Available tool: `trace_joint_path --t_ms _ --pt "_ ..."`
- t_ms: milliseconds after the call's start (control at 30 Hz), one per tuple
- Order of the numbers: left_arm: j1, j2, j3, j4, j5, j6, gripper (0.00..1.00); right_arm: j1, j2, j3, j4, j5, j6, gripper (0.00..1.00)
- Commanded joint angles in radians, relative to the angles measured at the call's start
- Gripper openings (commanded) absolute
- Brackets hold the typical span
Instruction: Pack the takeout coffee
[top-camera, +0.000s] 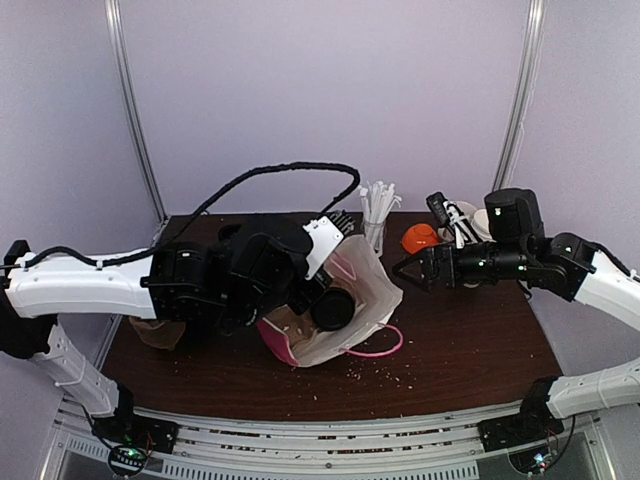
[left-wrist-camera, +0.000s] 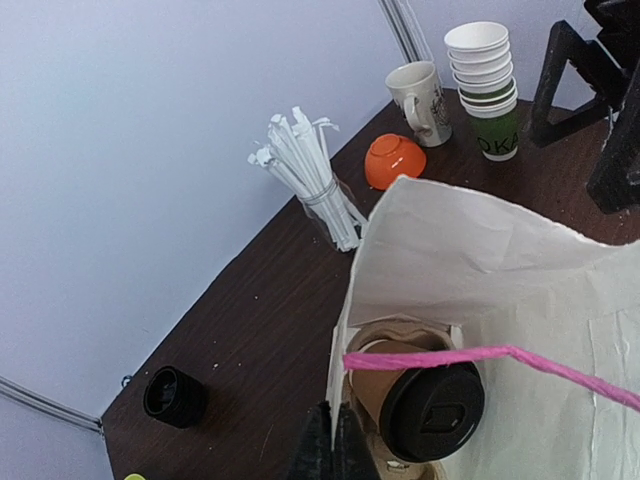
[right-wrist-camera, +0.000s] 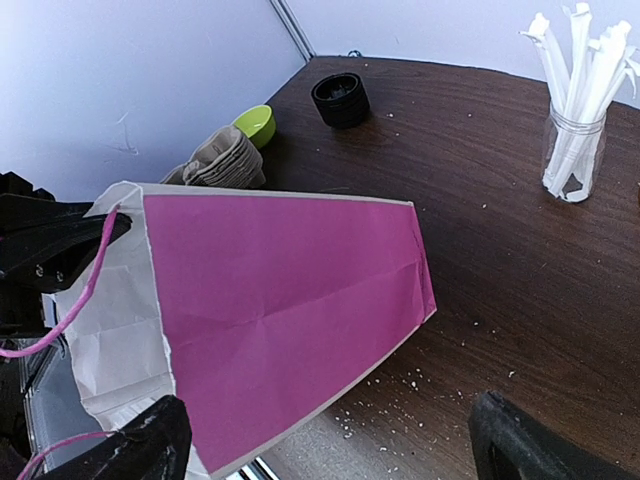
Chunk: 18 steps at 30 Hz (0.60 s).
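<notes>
Table (top-camera: 470, 340): dark wood, crumbs beneath the right jaws.
Paper bag (right-wrist-camera: 280, 300): pink outside, white inside, mouth turned to the left jaws, pink face just ahead of the right jaws.
Left gripper (left-wrist-camera: 328, 450): pressed fully shut at the bag's rim; paper between the fingers not discernible.
Right gripper (top-camera: 412, 270): spread wide, holding nothing.
Takeout coffee (left-wrist-camera: 425, 405): inside the bag, in a cardboard holder, black dome lid just ahead of the left jaws.
Straw jar (right-wrist-camera: 572, 150): well beyond the right jaws.

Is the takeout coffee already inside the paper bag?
Yes, the left wrist view shows the takeout coffee sitting inside the open paper bag, beneath its pink handle.
</notes>
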Motion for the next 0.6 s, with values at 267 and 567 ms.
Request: trace_joint_path --t_ms 267,567 --pt "-0.106 -0.031 -0.046 0.161 -0.143 0.045 0.00 -0.005 -0.156 -0.124 0.213 0.033 0.010 1.00" --pt "-0.126 -0.021 -0.033 0.159 -0.167 0.044 0.00 -0.005 -0.149 -0.117 0.213 0.103 0.012 1.00"
